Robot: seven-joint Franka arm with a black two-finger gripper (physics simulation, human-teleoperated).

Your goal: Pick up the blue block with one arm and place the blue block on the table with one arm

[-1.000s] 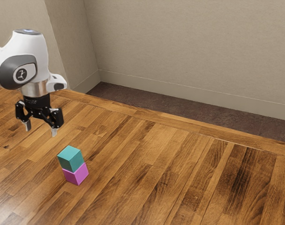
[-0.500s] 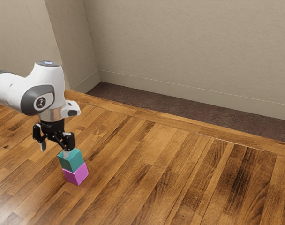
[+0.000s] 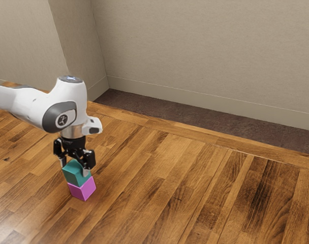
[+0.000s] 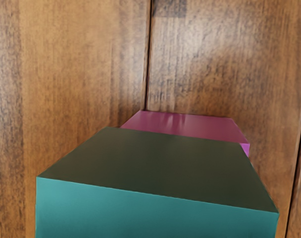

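Exterior view, left: black two-finger hand (image 3: 74, 169) spread astride the teal-blue cube (image 3: 75, 177), stacked on a magenta cube (image 3: 83, 189). Grasping seems due: close, lift, then set it on the wooden counter (image 3: 159, 198).

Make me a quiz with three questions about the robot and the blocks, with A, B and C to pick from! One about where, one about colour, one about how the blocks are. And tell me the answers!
1. Where is the end effector?
A) Up against the wall
B) At the blue-green block
C) At the far edge of the table

2. What colour is the lower block?
A) Pink-purple
B) Yellow
C) White

3. How are the blocks set?
A) Far apart
B) Side by side on the table
C) Stacked, one on the other

Answers:
1: B, the exterior view shows it down at that block.
2: A, both views show that colour.
3: C, the exterior view shows the blue-green block on top of the lower block.
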